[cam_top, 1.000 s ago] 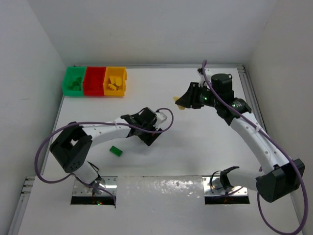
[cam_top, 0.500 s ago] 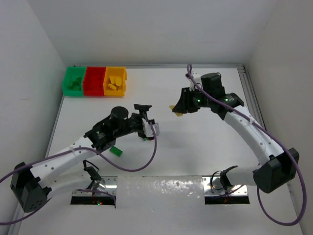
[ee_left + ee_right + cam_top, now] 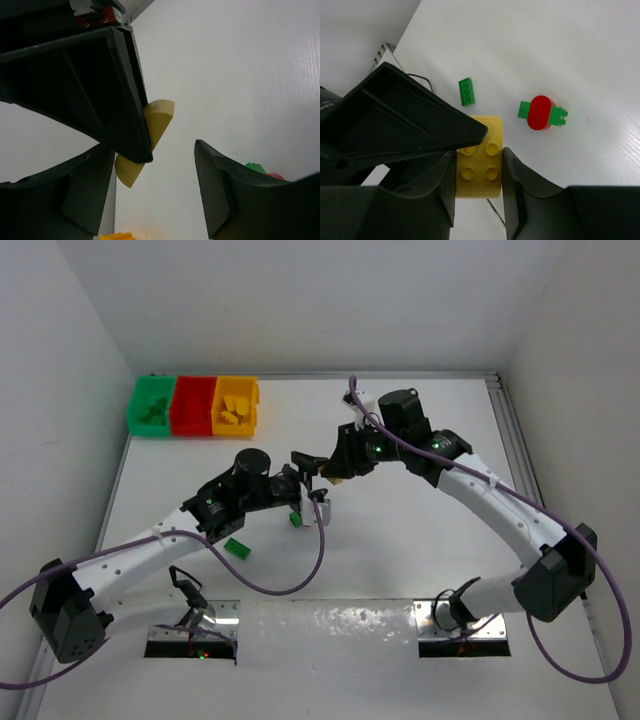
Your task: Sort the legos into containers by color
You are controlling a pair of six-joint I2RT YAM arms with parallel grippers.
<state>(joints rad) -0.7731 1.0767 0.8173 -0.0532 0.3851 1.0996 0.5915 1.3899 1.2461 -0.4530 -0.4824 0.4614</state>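
Note:
My right gripper is shut on a yellow lego with four studs, held above the table. In the top view this gripper meets my left gripper at mid-table. The left gripper is open, and the yellow lego sits between its jaws, nearer one finger, under a right finger. A flat green lego and a red-and-green piece lie on the table below. The green, red and yellow containers stand joined at the back left.
White walls close the table on the left, back and right. The flat green lego lies beside the left forearm. The red-and-green piece sits under the left wrist. Purple cables loop off both arms.
My right arm has carried the yellow lego leftward to mid-table. The left arm has swung and stretched out, so its open jaws now stand around that lego.

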